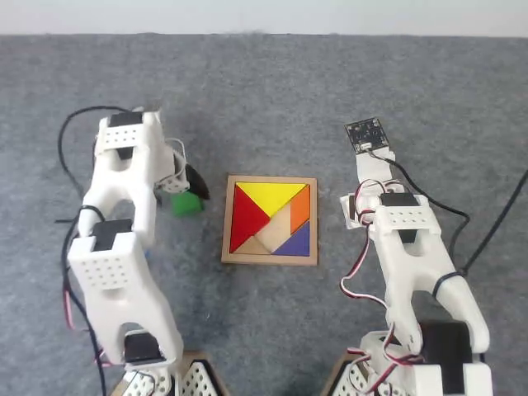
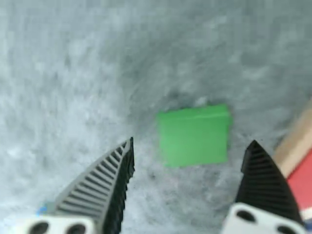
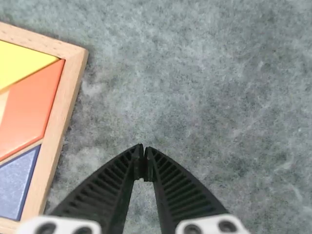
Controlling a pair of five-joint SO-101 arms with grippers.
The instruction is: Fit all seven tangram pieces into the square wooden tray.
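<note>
The square wooden tray (image 1: 270, 259) lies mid-table holding a yellow triangle (image 1: 268, 196), a red triangle (image 1: 247, 221), an orange piece (image 1: 300, 208) and a blue triangle (image 1: 299, 241); its lower middle shows pale wood colour. A green square piece (image 1: 186, 203) rests on the grey mat just left of the tray. My left gripper (image 2: 192, 143) hangs open over that green piece (image 2: 194, 135), one finger (image 2: 114, 180) on each side, not touching it. My right gripper (image 3: 143, 150) is shut on nothing, over bare mat right of the tray's edge (image 3: 58, 112).
Grey felt mat (image 1: 272, 99) covers the whole table. Both arm bases stand at the near edge, with cables looping beside each arm. Open mat lies behind the tray and in front of it.
</note>
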